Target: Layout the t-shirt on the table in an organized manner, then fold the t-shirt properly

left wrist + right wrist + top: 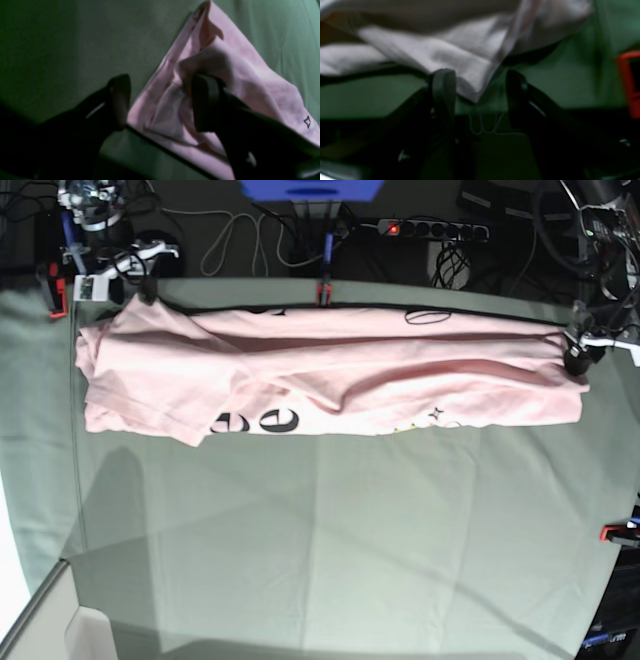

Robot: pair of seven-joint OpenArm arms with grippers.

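Two end effectors flank the t-shirt (pixel 330 375), a long band across the tabletop's (pixel 330 530) far edge: left end effector (pixel 160 100) gaping over its corner, right end effector (pixel 475 90) open, empty.

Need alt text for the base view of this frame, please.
A pink t-shirt lies folded into a long band across the far side of a grey-green table, black lettering showing at its near edge. One hand sits at each end, the other at the far corner.
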